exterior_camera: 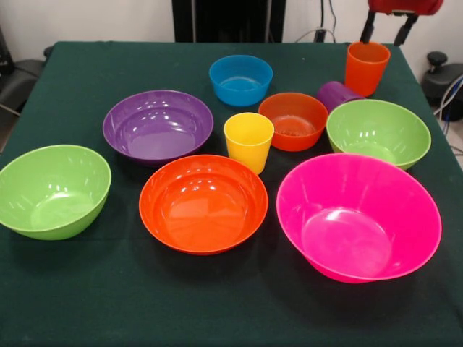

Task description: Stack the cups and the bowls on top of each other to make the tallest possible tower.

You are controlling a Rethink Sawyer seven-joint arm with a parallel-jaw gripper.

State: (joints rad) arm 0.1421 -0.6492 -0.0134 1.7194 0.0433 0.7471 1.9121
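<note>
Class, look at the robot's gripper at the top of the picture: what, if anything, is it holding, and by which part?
Nothing is held. The gripper hangs with its jaws open above the orange tapered plastic cup, apart from it.

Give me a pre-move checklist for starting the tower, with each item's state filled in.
1. Pink bowl upright, mouth up, fit as a base: ok.
2. Any stacking started: not ok, all bowls stand apart on the table.
3. Purple cup upright: not ok, it lies on its side behind the right green bowl.
4. Yellow cup and orange cup upright: ok.
5. Claw empty above the orange cup: ok.
</note>
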